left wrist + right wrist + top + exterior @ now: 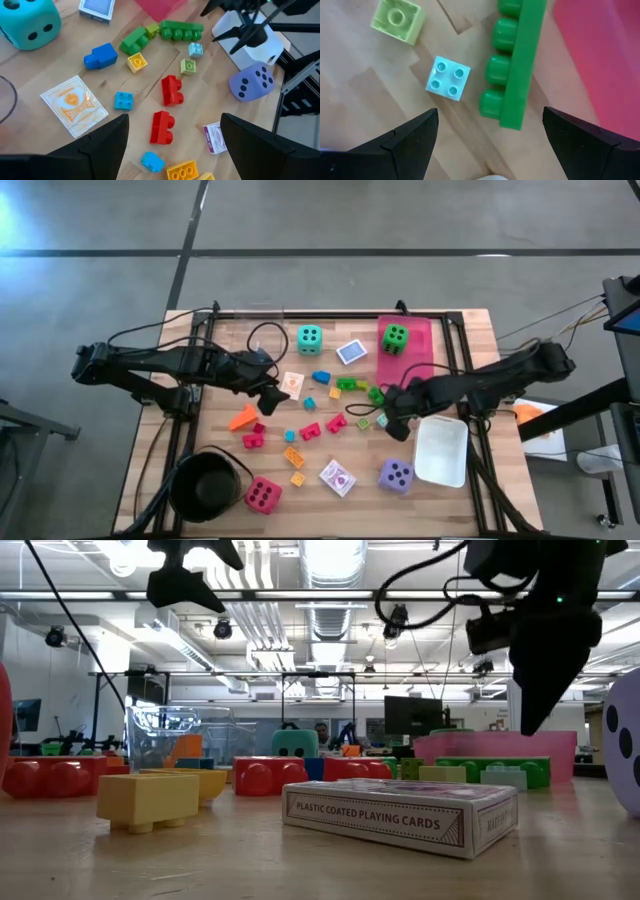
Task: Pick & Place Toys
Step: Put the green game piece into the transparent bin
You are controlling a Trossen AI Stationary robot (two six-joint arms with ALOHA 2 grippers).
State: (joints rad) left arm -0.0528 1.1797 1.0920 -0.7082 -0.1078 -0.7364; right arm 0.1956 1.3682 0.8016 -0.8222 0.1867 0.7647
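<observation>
Right gripper (392,423) hangs open and empty over the blocks in the table's middle, seen from above, just beside the white tray (443,452) and below the pink tray (420,345) that holds the green die (396,338). Left gripper (268,393) waits, also spread and empty, over the left of the scatter near the orange card (292,384). The teal die (309,337) sits at the far side, the purple die (395,474) beside the white tray and the pink-red die (262,494) at the near edge beside the black pot (204,483).

Low view: both grippers sit clear above the table; a card box (400,815) and yellow block (148,798) lie in front.

Left wrist view: its dark fingers (100,145) stand wide apart above two red blocks (167,106).

Right wrist view: the fingers (410,137) straddle bare wood, with a pale blue block (447,78) and a green bar (512,60) just ahead, and a lime block (397,17) beyond.

My worry: the blue block lies close against the green bar, so a straight descent could land a finger on the bar, knock it aside or pinch both. It is small, too, so an off-centre close may squirt it away.
</observation>
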